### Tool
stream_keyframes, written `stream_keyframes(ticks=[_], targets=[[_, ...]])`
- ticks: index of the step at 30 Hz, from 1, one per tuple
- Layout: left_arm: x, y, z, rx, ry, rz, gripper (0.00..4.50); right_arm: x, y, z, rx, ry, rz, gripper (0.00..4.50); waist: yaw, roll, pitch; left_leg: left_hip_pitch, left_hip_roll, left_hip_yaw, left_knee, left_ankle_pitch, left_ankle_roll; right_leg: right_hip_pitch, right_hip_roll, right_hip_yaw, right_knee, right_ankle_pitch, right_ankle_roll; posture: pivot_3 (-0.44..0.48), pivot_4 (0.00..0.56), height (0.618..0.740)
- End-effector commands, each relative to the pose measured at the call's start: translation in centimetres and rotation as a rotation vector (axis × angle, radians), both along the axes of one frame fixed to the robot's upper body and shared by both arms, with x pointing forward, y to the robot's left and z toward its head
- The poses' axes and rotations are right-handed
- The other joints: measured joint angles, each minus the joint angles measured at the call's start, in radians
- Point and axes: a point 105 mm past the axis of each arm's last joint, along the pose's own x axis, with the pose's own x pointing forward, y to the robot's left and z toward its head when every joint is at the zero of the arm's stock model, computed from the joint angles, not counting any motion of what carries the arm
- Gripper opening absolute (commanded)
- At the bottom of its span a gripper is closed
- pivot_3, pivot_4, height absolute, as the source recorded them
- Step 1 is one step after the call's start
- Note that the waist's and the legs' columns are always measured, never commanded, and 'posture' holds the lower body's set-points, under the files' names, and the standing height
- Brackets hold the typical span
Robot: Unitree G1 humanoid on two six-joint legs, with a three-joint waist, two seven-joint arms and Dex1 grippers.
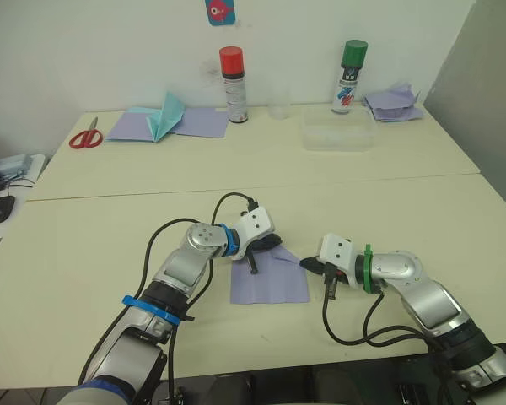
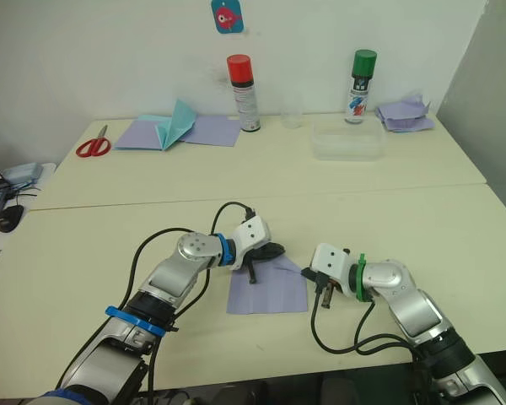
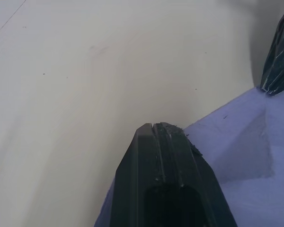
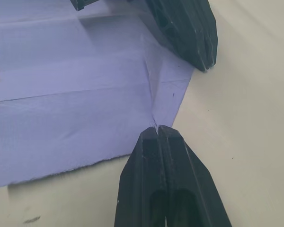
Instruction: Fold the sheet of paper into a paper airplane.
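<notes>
Both grippers sit low in the middle of the head camera's frame, one at the top edge and one at the right edge of the sheet of paper (image 1: pixel 270 280). On its left, the left gripper (image 1: pixel 270 243) has its two black fingers pressed together, tips resting on the sheet's top edge just right of its middle. On the right, the right gripper (image 4: pixel 157 128) also has its fingers pressed flat against each other, with the tips touching the paper's right edge; whether a sliver of paper is caught between them is hard to say. Creased into bands and still lying flat, the lavender sheet rests on the near table (image 1: pixel 84 253), just below centre of frame. Along the back of the far table, from left to right, are red scissors (image 1: pixel 86 135), a flat lavender sheet with a teal folded shape (image 1: pixel 164 118) on it, a red-capped spray can (image 1: pixel 233 84), a clear plastic box (image 1: pixel 337 131), a green-capped spray can (image 1: pixel 349 76) and a heap of lavender sheets (image 1: pixel 394 102).
</notes>
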Motion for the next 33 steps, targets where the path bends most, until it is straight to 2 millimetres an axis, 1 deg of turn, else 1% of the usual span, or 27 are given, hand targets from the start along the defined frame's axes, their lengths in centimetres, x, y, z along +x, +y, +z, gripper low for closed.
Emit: stream_keyframes(ticks=[1,7,9,11,13,16,19,23,28,33], targets=[[-0.4,0.6,-1.7,0.060,0.046,0.002,0.00,0.3,-0.7,0.4,0.020,0.036,-0.039,0.03,0.000,0.000,0.000,0.000,0.000,0.000,0.000,0.000,0.000,0.000,0.000,0.000,0.000,0.000,0.000,0.000,0.150,0.740],[-0.4,0.6,-1.7,0.063,0.045,-0.001,0.00,1.5,1.0,4.1,0.218,0.037,-0.042,0.03,0.000,0.000,0.000,0.000,0.000,0.000,0.000,0.000,0.000,-0.001,0.000,0.000,0.000,0.000,0.000,0.000,0.150,0.740],[-0.4,0.6,-1.8,0.066,0.044,-0.004,0.00,1.7,1.5,4.6,0.253,0.030,-0.043,0.03,0.000,0.000,0.000,0.000,0.000,0.000,0.000,0.000,0.000,0.000,0.000,0.000,0.000,0.000,0.000,0.000,0.150,0.740],[-0.4,0.7,-1.8,0.070,0.041,-0.008,0.00,1.8,1.7,4.1,0.244,0.035,-0.052,0.03,0.000,0.000,0.000,0.000,0.000,0.000,0.000,0.000,0.000,0.000,0.000,0.000,0.000,0.000,0.000,0.000,0.150,0.740],[-0.4,0.7,-1.7,0.071,0.039,-0.011,0.00,1.9,2.0,3.1,0.232,0.050,-0.074,0.03,0.000,0.000,0.000,0.000,0.000,0.000,0.000,0.000,0.000,-0.001,0.000,0.000,0.000,0.000,0.000,0.000,0.150,0.740],[-0.5,0.6,-1.7,0.073,0.038,-0.015,0.00,1.9,2.0,1.2,0.173,0.071,-0.104,0.03,0.000,0.000,0.000,0.000,0.000,0.000,0.000,0.000,0.000,-0.001,0.000,0.000,0.000,0.000,0.000,0.000,0.150,0.740],[-0.5,0.6,-1.7,0.075,0.036,-0.017,0.00,1.6,2.1,0.1,0.152,0.104,-0.112,0.03,0.000,0.000,0.000,0.000,0.000,0.000,0.000,0.000,0.000,-0.001,0.000,0.000,0.000,0.000,0.000,0.000,0.150,0.740],[-0.3,0.5,-1.4,0.072,0.025,-0.015,0.00,0.7,2.3,-1.3,0.102,0.139,-0.082,0.03,-0.001,0.000,0.000,0.000,0.000,0.000,0.000,0.000,0.000,-0.001,0.000,0.000,0.001,0.000,0.000,0.000,0.150,0.740],[-0.2,-0.5,0.2,0.000,-0.011,-0.036,0.00,0.5,2.6,-1.4,0.107,0.142,-0.079,0.03,-0.001,0.000,0.000,0.000,0.000,0.000,0.000,0.000,0.000,-0.001,0.000,0.000,0.000,0.000,0.000,0.000,0.150,0.740],[-0.5,-0.6,-0.4,0.015,0.001,-0.044,0.00,0.5,2.9,-0.9,0.136,0.134,-0.064,0.03,-0.001,0.000,0.000,0.000,0.000,0.000,0.000,0.000,0.000,-0.001,0.000,0.000,0.000,0.000,0.000,0.000,0.150,0.740]])
